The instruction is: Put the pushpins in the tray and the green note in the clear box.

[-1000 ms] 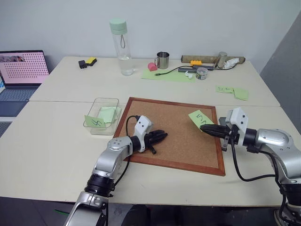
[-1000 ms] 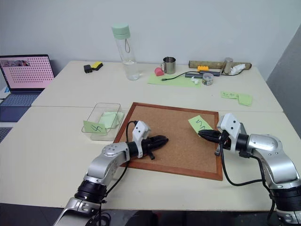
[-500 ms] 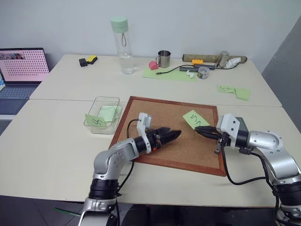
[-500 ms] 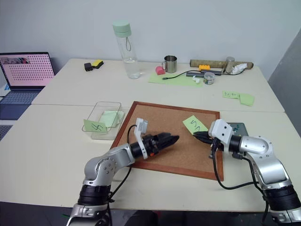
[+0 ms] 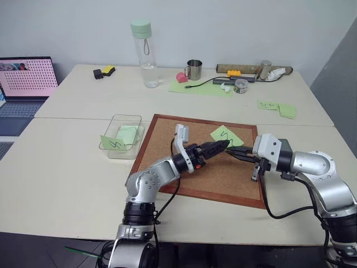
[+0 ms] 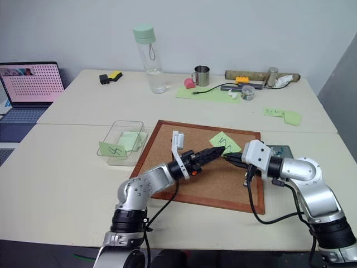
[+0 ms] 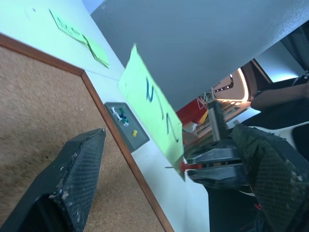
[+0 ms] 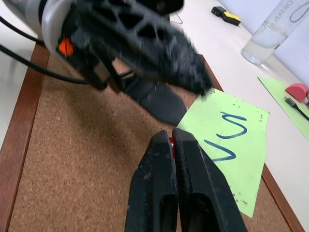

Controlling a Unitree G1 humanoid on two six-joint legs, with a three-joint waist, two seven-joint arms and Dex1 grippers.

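My right gripper [image 8: 173, 135] is shut on a red pushpin [image 7: 186, 166] whose point goes through the green note [image 5: 226, 134]. The note, marked with a dark zigzag scribble, hangs tilted over the cork board [image 5: 184, 134]. My left gripper [image 5: 220, 146] is open right beside the note's lower edge, one finger [image 7: 72, 179] on each side of it, not touching. The dark grey tray [image 6: 279, 149] lies just past the board's right edge and holds a few pushpins [image 7: 123, 116]. The clear box [image 5: 125, 117] stands left of the board with a green note inside.
Another scribbled green note [image 5: 112, 143] leans on the clear box's front. On the far table stand a water bottle [image 5: 144, 53], a metal cup [image 5: 193, 70], a large green sheet [image 5: 201, 88] and clutter. More green notes [image 5: 276, 108] lie at the right, a laptop [image 5: 25, 84] at the left.
My left gripper has opened, rolled, and moved right and up across the cork board to the note. My right gripper has carried the pinned note a little to the left.
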